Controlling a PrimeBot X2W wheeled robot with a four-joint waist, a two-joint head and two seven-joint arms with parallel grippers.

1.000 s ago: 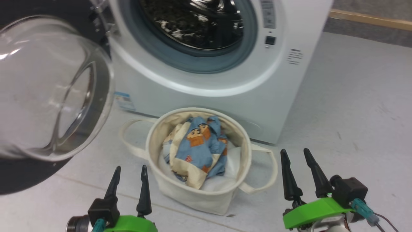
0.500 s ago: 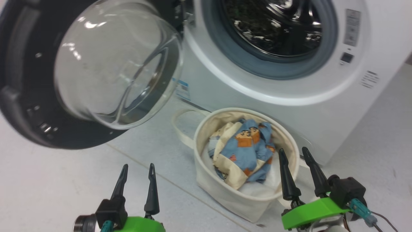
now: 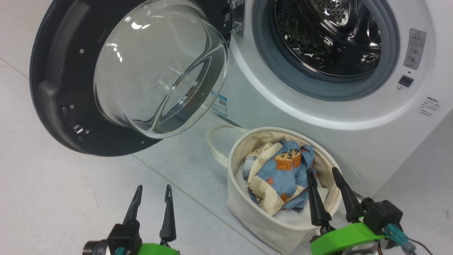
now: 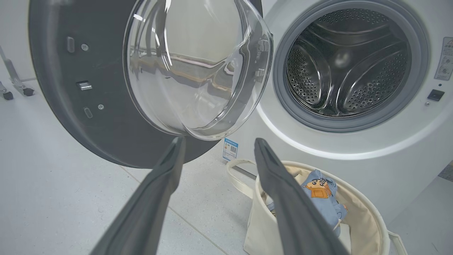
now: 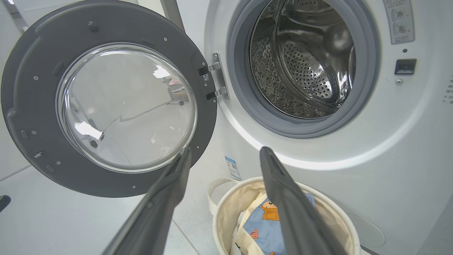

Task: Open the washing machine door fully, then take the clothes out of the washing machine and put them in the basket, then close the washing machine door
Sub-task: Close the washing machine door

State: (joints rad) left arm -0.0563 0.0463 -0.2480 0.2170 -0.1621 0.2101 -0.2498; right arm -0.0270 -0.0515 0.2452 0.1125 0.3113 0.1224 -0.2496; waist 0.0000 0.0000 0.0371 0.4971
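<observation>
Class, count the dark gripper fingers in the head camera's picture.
4. Two on the left gripper at lower left, over the floor; two on the right gripper at lower right, overlapping the basket. None seems hidden.

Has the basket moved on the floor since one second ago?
No. The camera turned; the basket still sits before the washing machine, just right of its blue sticker.

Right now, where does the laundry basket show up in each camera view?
Head view: basket at lower centre-right, before the washing machine.
Left wrist view: basket at bottom right, cut by the edge.
Right wrist view: basket at bottom centre-right.
Shared landmark: blue sticker above its loop handle.
</observation>
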